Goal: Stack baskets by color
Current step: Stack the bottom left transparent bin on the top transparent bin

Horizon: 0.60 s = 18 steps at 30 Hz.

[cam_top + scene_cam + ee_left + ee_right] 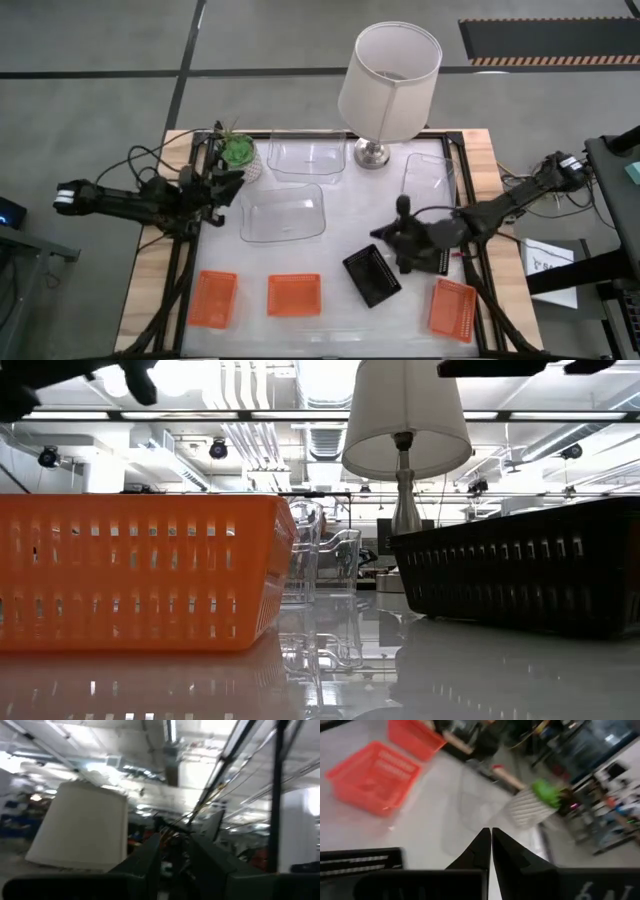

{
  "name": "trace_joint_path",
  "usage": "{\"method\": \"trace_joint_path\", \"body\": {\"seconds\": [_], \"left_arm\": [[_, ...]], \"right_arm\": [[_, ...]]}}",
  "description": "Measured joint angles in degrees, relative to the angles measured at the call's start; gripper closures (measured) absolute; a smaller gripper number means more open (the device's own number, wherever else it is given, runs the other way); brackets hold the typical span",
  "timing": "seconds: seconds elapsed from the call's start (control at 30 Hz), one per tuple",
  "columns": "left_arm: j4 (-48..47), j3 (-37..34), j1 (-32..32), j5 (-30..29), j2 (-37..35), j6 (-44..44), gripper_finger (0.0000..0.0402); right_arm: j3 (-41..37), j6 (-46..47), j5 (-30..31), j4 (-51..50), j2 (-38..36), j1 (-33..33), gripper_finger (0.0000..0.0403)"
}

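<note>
Baskets spread over table, unstacked; both arms over it.
High: 3 orange mesh (213, 298) (294, 294) (452, 308) along near edge, 2 black mesh (371, 275) seen, 3 clear round-cornered (283, 213) (307, 156) (430, 178) behind. Right gripper (392, 240) just beside black one. Left gripper (232, 187) by plant (238, 151), jaw state: part open.
Low: orange, black slotted walls close up.
R wrist: fingers (480, 847) pinched together, empty.

An orange mesh basket (140, 572) fills the near left of the glossy white table (400, 680), and a black mesh basket (525, 565) sits at the right. Between them, farther back, stand clear baskets (320, 565) and a white lamp (405, 420) on a metal stem.
</note>
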Motion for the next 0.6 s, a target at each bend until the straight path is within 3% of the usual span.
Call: {"method": "trace_joint_path", "body": {"seconds": [0.23, 0.43, 0.6], "left_arm": [[-3.9, 8.2, 0.0, -4.7, 11.6, -1.2, 0.0316], [-13.5, 17.9, 0.4, -6.2, 18.4, -4.6, 0.0316], [-26.6, 25.5, 0.4, -5.3, 22.8, 2.6, 0.0316]], "right_arm": [[-3.3, -4.1, -2.5, 3.8, -7.8, -5.2, 0.0394], [-1.4, 7.9, -2.8, 5.3, -17.1, -7.4, 0.0394], [-2.5, 17.1, -12.6, 1.1, -22.0, -6.9, 0.0394]]}}
